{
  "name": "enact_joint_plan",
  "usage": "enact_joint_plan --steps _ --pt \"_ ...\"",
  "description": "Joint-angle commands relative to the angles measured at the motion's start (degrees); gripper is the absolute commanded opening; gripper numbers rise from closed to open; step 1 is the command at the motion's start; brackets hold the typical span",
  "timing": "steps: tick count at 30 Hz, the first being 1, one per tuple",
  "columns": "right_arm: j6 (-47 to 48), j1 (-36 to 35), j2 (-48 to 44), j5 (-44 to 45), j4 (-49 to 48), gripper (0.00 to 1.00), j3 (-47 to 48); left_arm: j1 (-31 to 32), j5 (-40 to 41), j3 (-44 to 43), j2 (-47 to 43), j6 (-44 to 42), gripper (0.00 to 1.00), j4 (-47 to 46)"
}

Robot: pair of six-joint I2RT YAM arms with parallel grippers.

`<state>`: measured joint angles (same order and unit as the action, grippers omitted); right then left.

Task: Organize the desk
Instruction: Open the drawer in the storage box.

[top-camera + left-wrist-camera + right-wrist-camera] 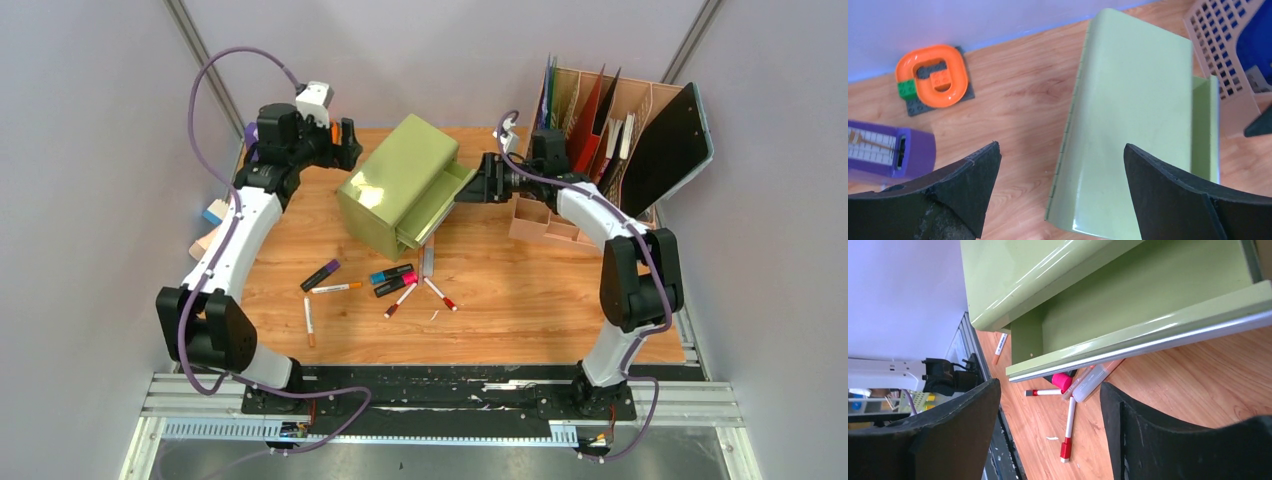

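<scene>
**Left arm** (240, 225): white moulded shells on the long links and black housings at the joints, the bulkiest being the elbow housing (205, 325). A lilac cable (194, 110) follows the arm in loose loops. A white box-shaped module (314, 100) is mounted at the wrist.

**Right arm** (600, 215): same build, with white shells, black housings and its own lilac cable (654, 408).

**Left gripper** (1062, 146): jaws are matte black and wedge-shaped, tapering to blunt tips. The surface is coarse, with grey scuffing.

**Right gripper** (1049, 385): jaws match in colour and shape, with smoother inner faces. No markings are legible.
</scene>
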<state>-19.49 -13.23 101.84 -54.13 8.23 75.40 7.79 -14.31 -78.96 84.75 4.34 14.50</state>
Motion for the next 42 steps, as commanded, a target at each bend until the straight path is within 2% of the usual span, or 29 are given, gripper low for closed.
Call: enact_joint_plan --steps 1,7,10,16,20,32,37,42 --pt "11.0 -2.2 -2.0 -1.6 6.8 0.74 4.4 5.2 -0.2 -5.9 -0.4 -10.4 1.0 8.1" --pt "17.4 -3.7 -3.8 -1.1 11.2 0.76 5.1 14.9 5.0 -7.8 0.7 -19.3 1.0 14.4" --pt "19.1 -3.7 -5.2 -2.0 12.0 0.76 4.5 19.5 7.7 -7.3 2.0 -20.8 1.0 16.4" --pt "23.1 -3.6 -9.3 -3.5 12.5 0.76 1.0 23.7 12.6 -5.2 5.1 -21.9 1.0 15.6" --pt "24.4 -3.5 -11.3 -3.3 12.7 0.76 -1.4 25.0 15.6 -4.0 6.7 -22.7 1.0 15.4" --pt "25.4 -3.3 -12.0 -2.0 12.6 0.75 -3.7 27.0 35.3 1.3 8.0 -34.1 1.0 11.5" --pt "25.3 -3.3 -11.7 -2.0 12.5 0.75 -3.8 25.8 37.3 3.0 8.3 -41.3 1.0 9.5" --pt "25.5 -3.2 -12.2 -1.3 12.4 0.75 -4.3 21.5 34.8 1.8 9.4 -46.3 1.0 9.0"
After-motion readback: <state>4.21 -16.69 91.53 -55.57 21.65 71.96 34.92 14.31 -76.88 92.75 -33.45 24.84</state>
